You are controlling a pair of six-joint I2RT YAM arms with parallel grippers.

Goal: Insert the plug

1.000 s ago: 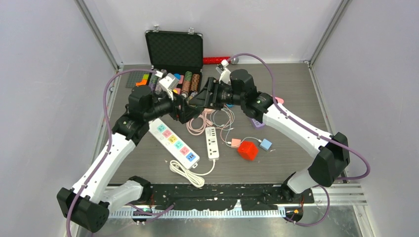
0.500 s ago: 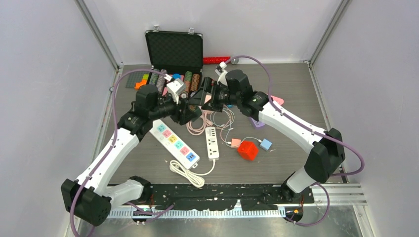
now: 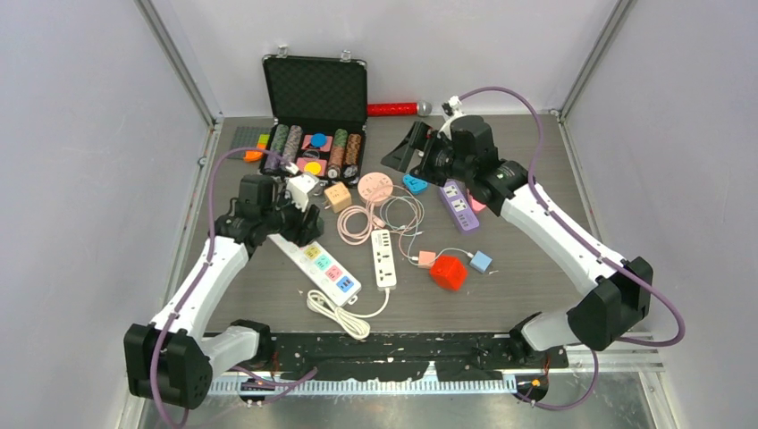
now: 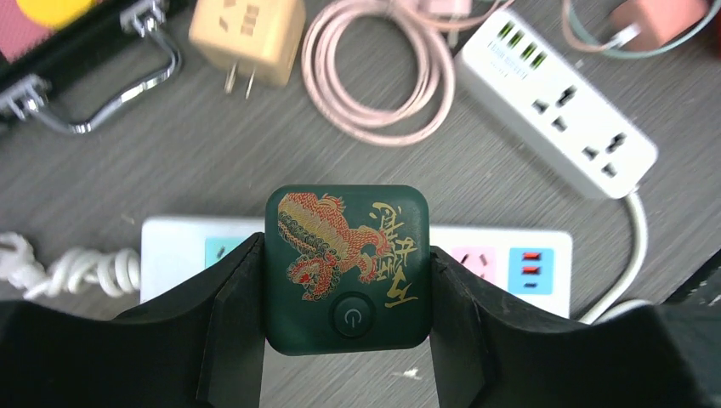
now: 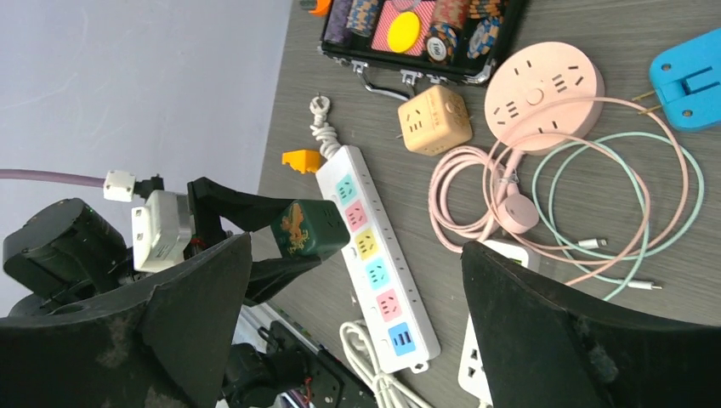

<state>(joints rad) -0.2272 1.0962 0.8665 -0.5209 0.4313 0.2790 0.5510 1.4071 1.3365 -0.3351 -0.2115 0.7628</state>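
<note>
The plug (image 4: 346, 263) is a dark green cube with a red and gold dragon and a power button. My left gripper (image 4: 346, 265) is shut on its two sides. It hangs over the white power strip (image 4: 510, 259), above the sockets near the strip's middle. Seen from above, the left gripper (image 3: 304, 228) sits over the far end of that strip (image 3: 326, 266). In the right wrist view the plug (image 5: 308, 228) stands above the strip (image 5: 374, 263) and I cannot tell if they touch. My right gripper (image 3: 407, 150) is open, empty and raised at the back.
An open black case (image 3: 315, 89) of poker chips stands at the back. A beige cube adapter (image 3: 337, 197), round pink strip (image 3: 374, 188), coiled pink cable (image 3: 356, 225), small white strip (image 3: 383, 257), red cube (image 3: 448, 272) and purple strip (image 3: 458, 206) lie around the middle.
Both grippers were together above the table's middle. The left one has closed on the plug and moved left and nearer, over the strip. The right one has opened and pulled back to the right.
</note>
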